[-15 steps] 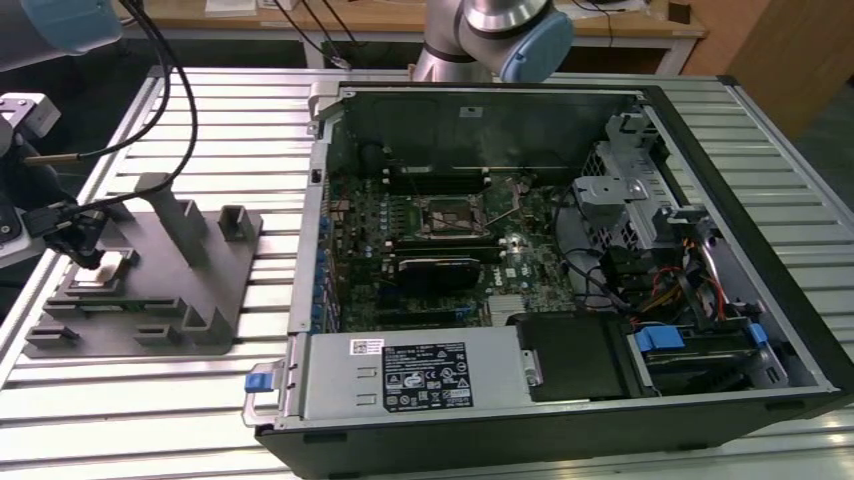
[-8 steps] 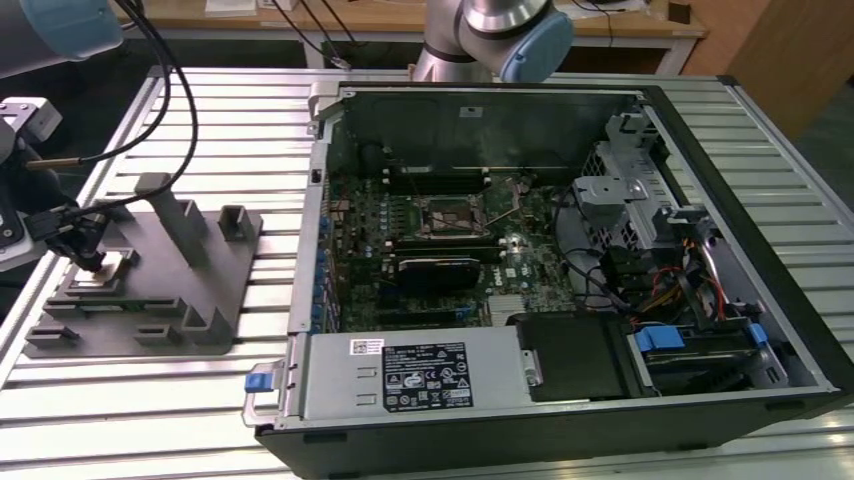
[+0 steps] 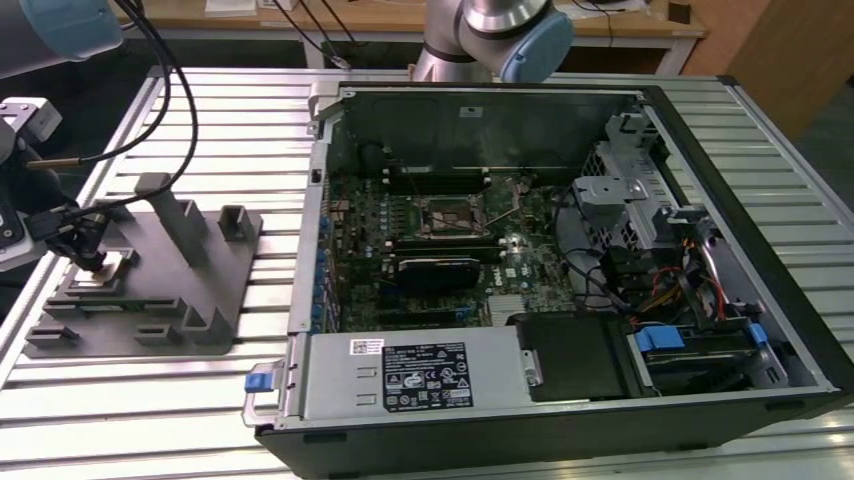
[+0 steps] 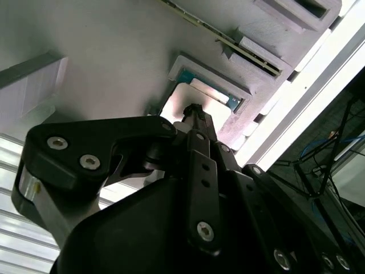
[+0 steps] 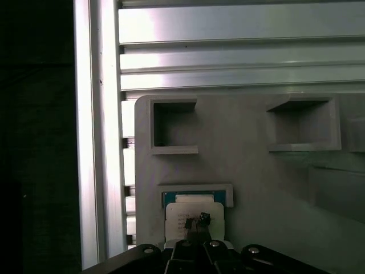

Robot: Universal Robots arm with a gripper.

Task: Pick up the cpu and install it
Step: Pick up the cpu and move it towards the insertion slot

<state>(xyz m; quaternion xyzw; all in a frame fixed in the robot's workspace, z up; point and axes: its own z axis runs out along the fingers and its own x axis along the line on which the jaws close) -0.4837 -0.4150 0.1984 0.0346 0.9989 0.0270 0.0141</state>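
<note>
The cpu (image 3: 110, 268) lies flat in a shallow square pocket of the grey fixture plate (image 3: 200, 285), at the exterior view's left. Its bright silver-white top shows in both wrist views (image 4: 178, 101) (image 5: 181, 216). My gripper (image 3: 88, 256) (image 4: 194, 109) (image 5: 197, 220) stands right over the chip, its slim black fingers drawn together to a point at the chip's top; I cannot tell whether they touch it. The black square socket frame (image 3: 449, 212) sits on the motherboard inside the open computer case (image 3: 721, 150), far from the gripper.
Upright blocks (image 3: 176, 215) and empty pockets (image 5: 174, 128) stand on the fixture plate around the chip. A slatted metal table (image 3: 214, 120) carries everything. In the case, a white-labelled grey box (image 3: 414, 372) fills the near edge, with drive bays and cables (image 3: 667, 280) toward the exterior view's right.
</note>
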